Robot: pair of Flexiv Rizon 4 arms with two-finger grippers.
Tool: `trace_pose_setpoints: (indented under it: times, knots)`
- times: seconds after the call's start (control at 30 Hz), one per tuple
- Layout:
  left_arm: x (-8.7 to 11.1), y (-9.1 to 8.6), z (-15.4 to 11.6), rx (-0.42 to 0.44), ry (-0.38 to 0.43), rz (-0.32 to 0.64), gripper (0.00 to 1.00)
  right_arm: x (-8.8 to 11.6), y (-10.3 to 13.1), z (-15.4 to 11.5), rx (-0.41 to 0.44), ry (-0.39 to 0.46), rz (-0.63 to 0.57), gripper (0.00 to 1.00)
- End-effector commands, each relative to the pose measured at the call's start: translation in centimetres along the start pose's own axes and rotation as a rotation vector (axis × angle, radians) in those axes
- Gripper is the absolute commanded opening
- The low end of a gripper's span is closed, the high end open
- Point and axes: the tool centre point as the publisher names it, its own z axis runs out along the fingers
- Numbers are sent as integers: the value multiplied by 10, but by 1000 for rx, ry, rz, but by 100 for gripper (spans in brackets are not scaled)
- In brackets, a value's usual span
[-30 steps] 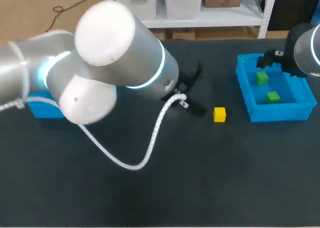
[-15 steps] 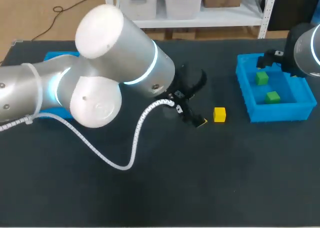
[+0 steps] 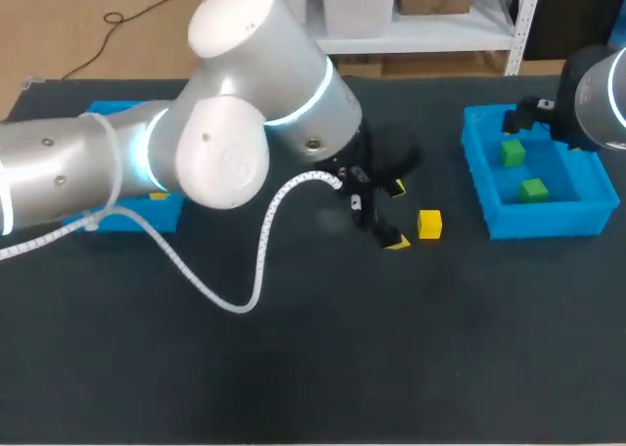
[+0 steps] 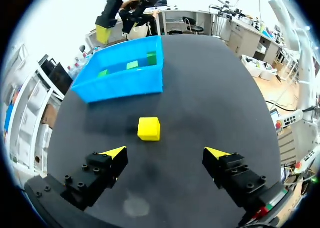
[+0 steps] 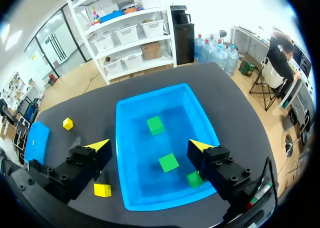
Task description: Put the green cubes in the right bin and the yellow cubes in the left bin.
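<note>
left bin [image 3: 117, 108]: desk [image 3: 293, 368] left, behind left arm
left end effector [image 4: 167, 153]: swung in toward cube; fingers spread, empty
yellow cube [image 4: 149, 128]: unmoved, on desk just ahead of those fingers
right bin [image 5: 121, 153]: holds green cubes [image 5: 168, 162]
right end effector [image 5: 150, 147]: open over right bin, unchanged
read: approach nearly done, grasp pending

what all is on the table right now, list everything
green cubes: 3, green, inside the right bin
yellow cubes: 3, yellow, 2 on the table; one just ahead of the left gripper, one farther off, near the left bin; 1 inside the left bin
right bin: 1, blue, right side of the table
left bin: 1, blue, left side of the table
table: 1, black
left gripper: 1, yellow tips, open, facing the near yellow cube
right gripper: 1, yellow tips, open, above the right bin
</note>
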Motion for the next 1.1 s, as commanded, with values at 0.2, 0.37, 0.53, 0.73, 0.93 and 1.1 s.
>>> trace_pose_setpoints:
  times: [0.2,0.37,0.53,0.73,0.93,1.1]
  knots:
    - [-24,4,18,78,13,7,100,2,-1,0,-2,-9,1,100]
    - [-25,3,28,74,13,-4,100,2,-1,0,-2,-9,1,100]
    - [-22,10,37,44,29,-26,100,2,-1,0,-2,-9,1,100]
    - [-22,21,50,10,46,-56,100,2,-1,0,-2,-9,1,100]
    - [-25,21,61,-8,67,-43,100,2,-1,0,-2,-9,1,100]
    - [-23,22,67,-58,88,-61,0,2,-1,0,-2,-9,1,100]
